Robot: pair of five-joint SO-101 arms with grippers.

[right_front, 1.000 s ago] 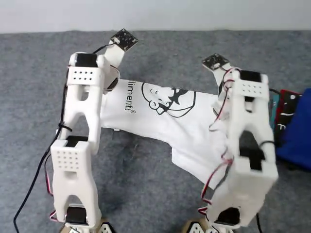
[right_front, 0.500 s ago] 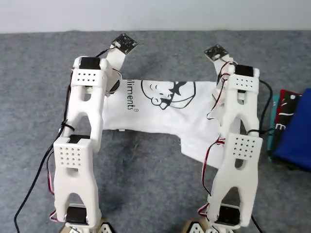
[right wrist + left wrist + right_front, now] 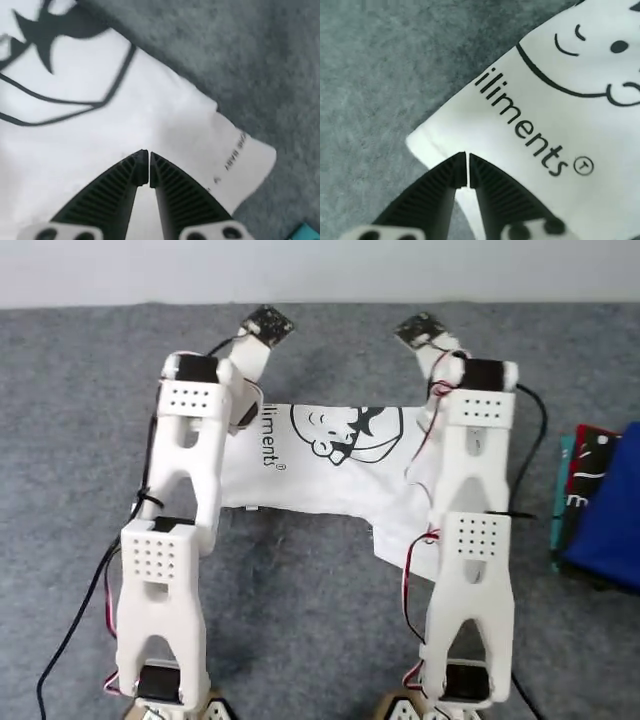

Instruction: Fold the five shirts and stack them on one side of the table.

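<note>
Table (image 3: 80, 390): grey, felt-like surface.

White shirt (image 3: 330, 480): lies spread on the middle of the table, between the two arms. Print side is up, with a black cartoon drawing and a line of black lettering. The far edge runs fairly straight from arm to arm. The near edge is uneven, and one flap trails toward the near side beneath the right arm (image 3: 475, 490).

Left gripper (image 3: 467, 170): the fingers are pressed together, with only a thin slit between the ribbed pads. The tips sit right at one corner of the shirt, beside the lettering. White cloth shows at the tips and between them, but it holds nothing. Grey table lies just beyond the corner.

Right gripper (image 3: 149, 167): same posture, closed down to a hairline gap. The tips are on the white cloth near the opposite corner, close to the drawing. A small printed tag or label sits at the hem just beside them. It holds no fabric there.

Left arm (image 3: 185, 460): stretched forward over the shirt's left end.

Pile of folded clothes (image 3: 605, 510): blue on top, red and teal edges under it. It sits at the table's right edge, apart from the white shirt.
</note>
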